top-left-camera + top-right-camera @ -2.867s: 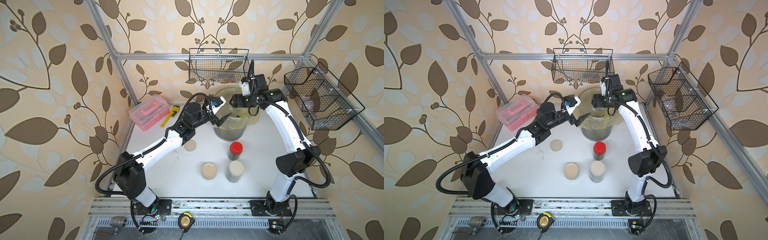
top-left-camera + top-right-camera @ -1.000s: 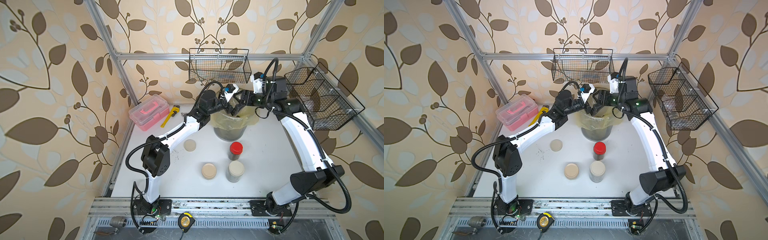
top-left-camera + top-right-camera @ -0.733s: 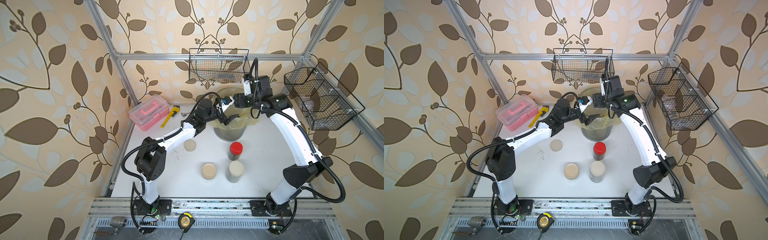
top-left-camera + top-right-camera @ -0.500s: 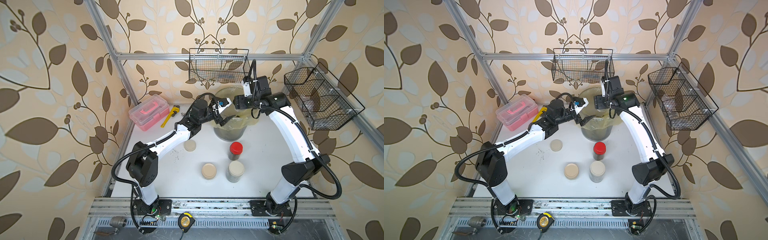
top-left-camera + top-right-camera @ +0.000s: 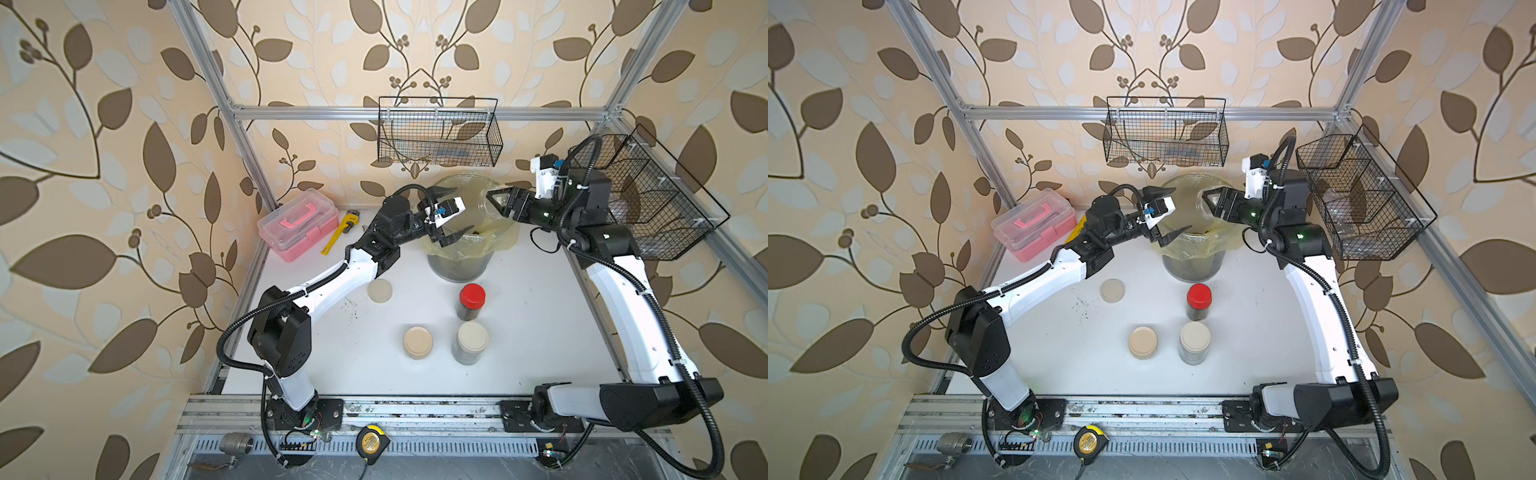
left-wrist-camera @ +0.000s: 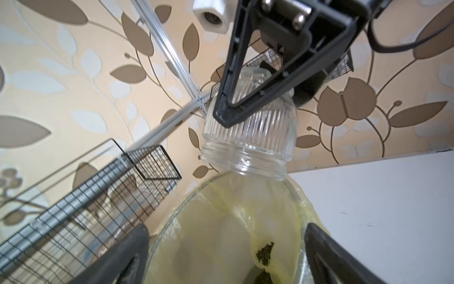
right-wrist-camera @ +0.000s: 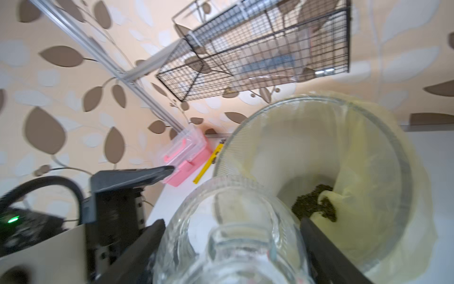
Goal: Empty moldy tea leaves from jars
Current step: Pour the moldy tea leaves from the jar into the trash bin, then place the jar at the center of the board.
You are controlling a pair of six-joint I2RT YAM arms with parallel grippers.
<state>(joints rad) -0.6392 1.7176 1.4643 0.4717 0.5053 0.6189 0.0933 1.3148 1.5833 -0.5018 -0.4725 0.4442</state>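
Holding: my right gripper (image 5: 494,198) clamps a ribbed jar (image 6: 248,137) (mouth over the bin (image 5: 457,266)); left gripper (image 5: 457,211) gapes empty; tape measure (image 5: 372,442) label unreadable.

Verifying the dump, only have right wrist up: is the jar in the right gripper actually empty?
Observer: Left wrist view shows the jar clear throughout, mouth tilted down over the bin.
Operator: Left gripper holding anything?
Observer: No, the left gripper is open and empty at the bin's edge.
Operator: Jars remaining?
Observer: In both top views, a red-lidded jar and a beige-lidded jar stand closed, the red-lidded one with dark contents.
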